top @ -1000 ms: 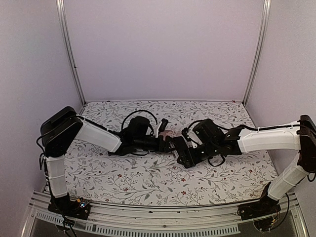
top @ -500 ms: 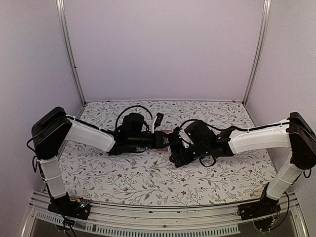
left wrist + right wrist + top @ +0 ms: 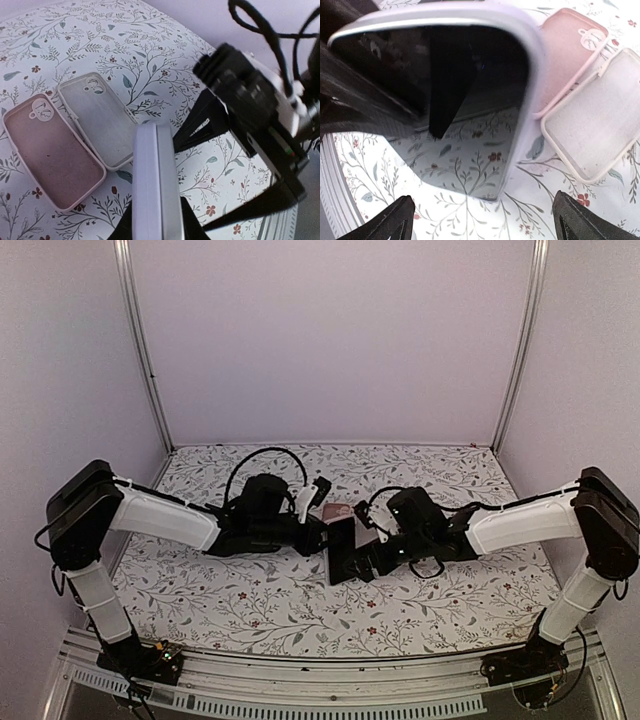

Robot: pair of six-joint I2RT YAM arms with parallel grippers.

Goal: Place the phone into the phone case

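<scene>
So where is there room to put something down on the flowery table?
Two bare patches of table: the front strip between the left arm, the right arm and the near edge, and the back strip by the wall. The middle is crowded: phone, pink case, pale case.

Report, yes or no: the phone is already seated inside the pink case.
No, the pink case lies empty with its bare inside showing, while the phone stands edge-on outside it.

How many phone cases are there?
2. A pink case lies flat on the table, and a clear case lies right beside it, edges touching. Both sit just beyond the upright phone. Another could be hidden behind it.
</scene>
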